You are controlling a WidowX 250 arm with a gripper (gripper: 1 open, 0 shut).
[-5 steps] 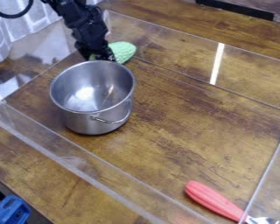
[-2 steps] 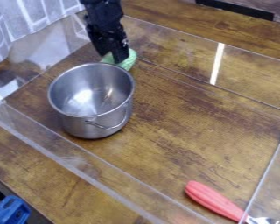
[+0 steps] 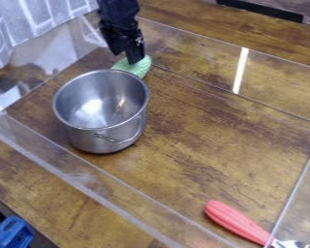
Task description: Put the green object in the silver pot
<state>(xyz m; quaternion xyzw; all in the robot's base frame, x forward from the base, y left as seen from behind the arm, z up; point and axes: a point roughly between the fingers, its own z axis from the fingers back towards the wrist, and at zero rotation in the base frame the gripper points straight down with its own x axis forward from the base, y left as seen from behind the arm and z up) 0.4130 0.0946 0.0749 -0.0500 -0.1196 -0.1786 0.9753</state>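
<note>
Plainly, the silver pot (image 3: 102, 109) holds nothing visible.

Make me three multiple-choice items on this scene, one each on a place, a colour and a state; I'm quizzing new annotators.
1. Where is the green object?
A. inside the pot
B. on the table behind the pot
C. beside the red object

2. What colour is the long object near the front right corner?
A. red-orange
B. blue
C. yellow

3. What does the silver pot hold?
A. the green object
B. the red object
C. nothing

Answers: 1 B, it lies just past the pot's far rim, under the gripper. 2 A, plainly red-orange. 3 C, its bare steel bottom shows.
</note>
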